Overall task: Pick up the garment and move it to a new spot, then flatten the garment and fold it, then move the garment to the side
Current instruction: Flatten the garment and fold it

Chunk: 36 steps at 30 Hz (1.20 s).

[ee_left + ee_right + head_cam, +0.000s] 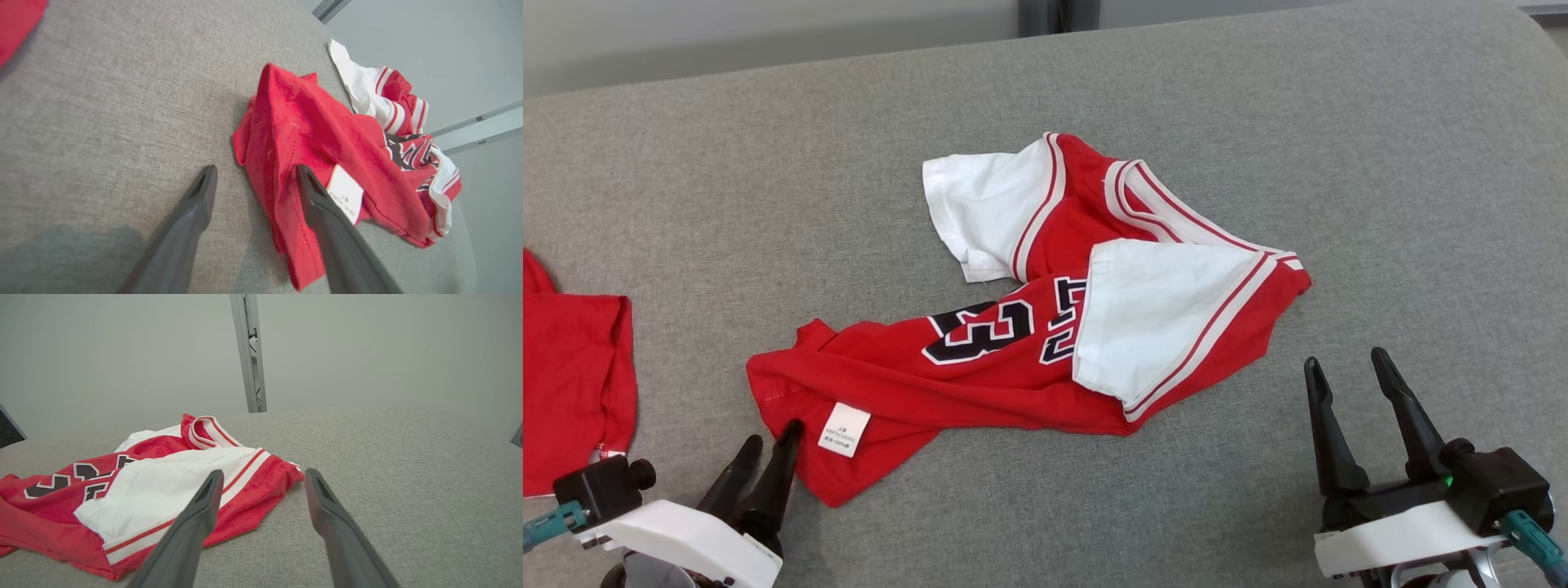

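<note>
Two dark-fingered grippers sit at the near side of the garment (980,367), a red jersey with white sleeves that lies crumpled and half twisted on a grey cushion (768,204), which spreads out from under the garment on every side. The left gripper (772,433) is at the garment's near-left corner, its jaws released and standing apart. In the left wrist view one finger (198,204) lies off the garment's hem over bare grey weave. The other lies over the red hem just beside the white care label (844,429), and a fold of the hem runs between them ungripped. Whether that second finger actually presses on the cloth I cannot tell from this angle. The right gripper (1345,359) is near the garment's right end and apart from it, jaws spread wide and empty, its fingers pointing past the red-and-white striped edge of the nearer white sleeve (1152,318). That sleeve is folded over the garment's front and covers part of the black numerals (976,331). The other white sleeve (980,204) lies spread at the garment's far side, next to the striped neckline (1131,192). Well to the left of the garment, apart from it, lies a second red cloth (572,384). Beyond the garment's far side, in the right wrist view, a pale metal post (249,355) stands upright.
</note>
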{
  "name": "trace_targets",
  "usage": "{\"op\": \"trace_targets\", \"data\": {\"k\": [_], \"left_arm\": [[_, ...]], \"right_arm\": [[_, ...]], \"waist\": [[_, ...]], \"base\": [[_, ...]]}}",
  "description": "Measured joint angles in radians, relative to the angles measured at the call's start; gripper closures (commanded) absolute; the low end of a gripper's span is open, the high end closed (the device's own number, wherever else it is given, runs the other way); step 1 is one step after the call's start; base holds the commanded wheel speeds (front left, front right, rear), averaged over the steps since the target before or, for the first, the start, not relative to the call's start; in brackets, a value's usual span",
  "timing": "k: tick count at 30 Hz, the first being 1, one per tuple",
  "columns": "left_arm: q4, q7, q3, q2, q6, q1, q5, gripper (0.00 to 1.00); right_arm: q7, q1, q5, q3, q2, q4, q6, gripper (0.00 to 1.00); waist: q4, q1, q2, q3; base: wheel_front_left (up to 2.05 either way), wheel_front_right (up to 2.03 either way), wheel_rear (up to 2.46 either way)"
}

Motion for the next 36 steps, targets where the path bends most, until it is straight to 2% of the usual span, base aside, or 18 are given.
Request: {"op": "trace_targets", "data": {"k": [1,2,4,11,16,18,19,20,25,26,27,36], "left_arm": [[0.003,0.001,-0.001,0.000,0.000,0.000,0.001,0.06],[0.006,0.001,-0.001,0.000,-0.004,0.000,0.001,0.13],[0.007,-0.001,-0.001,0.000,-0.006,-0.002,0.003,0.33],[0.004,-0.010,0.005,0.007,-0.007,-0.020,0.015,0.26],[0.000,-0.004,0.003,0.008,-0.006,-0.038,0.019,0.28],[-0.001,0.001,0.001,0.010,-0.006,-0.042,0.021,0.42],[-0.001,0.004,0.000,0.010,-0.005,-0.042,0.022,0.42],[-0.002,0.004,-0.001,0.010,-0.004,-0.042,0.022,0.48],[-0.003,0.009,-0.002,0.013,-0.004,-0.042,0.022,0.63],[-0.004,0.012,-0.003,0.014,-0.004,-0.042,0.022,0.85],[-0.004,0.012,-0.004,0.014,-0.004,-0.042,0.023,1.00],[-0.035,0.016,-0.006,0.028,-0.019,-0.050,0.027,1.00]], "right_arm": [[0.000,0.000,0.000,0.000,0.000,0.000,0.000,0.00],[0.000,0.000,0.001,0.000,0.000,0.000,0.000,0.00],[0.000,0.000,0.001,0.000,0.000,0.000,0.000,0.00],[0.000,0.000,0.003,-0.004,0.000,0.000,0.000,0.00],[0.000,0.000,0.003,-0.001,0.000,0.002,0.000,0.00],[0.000,0.000,0.003,0.002,0.000,0.003,0.000,0.00],[0.000,0.000,0.003,0.004,0.000,0.004,0.000,0.00],[0.000,0.000,0.003,0.005,0.000,0.004,0.000,0.00],[0.000,0.000,0.005,0.006,0.000,0.005,0.000,0.00],[0.000,0.000,0.006,0.005,0.000,0.006,0.000,0.00],[0.000,0.000,0.006,0.005,0.000,0.006,0.000,0.00],[0.000,0.002,0.010,0.001,0.000,0.009,0.000,0.00]], "waist": [[-0.002,0.0000,0.0000,0.001],[-0.004,0.0000,0.0000,0.002],[-0.006,0.0000,0.0000,0.004],[0.004,0.0000,0.0000,0.002],[0.008,0.0000,0.0000,-0.002],[0.008,0.0000,0.0000,-0.004],[0.007,0.0000,0.0000,-0.005],[0.005,0.0000,0.0000,-0.006],[-0.003,0.0000,0.0000,-0.009],[-0.004,0.0000,0.0000,-0.009],[-0.004,0.0000,0.0000,-0.009],[0.000,0.0000,0.0000,-0.022]], "base": [[0.00,0.00,0.00],[0.00,0.00,0.00],[0.00,0.00,0.00],[0.00,0.00,0.00],[0.00,0.00,0.00],[0.00,0.00,0.00],[0.00,0.00,0.00],[0.00,0.00,0.00],[0.00,0.00,0.00],[0.00,0.00,0.00],[0.00,0.00,0.00],[0.00,0.00,0.00]]}}
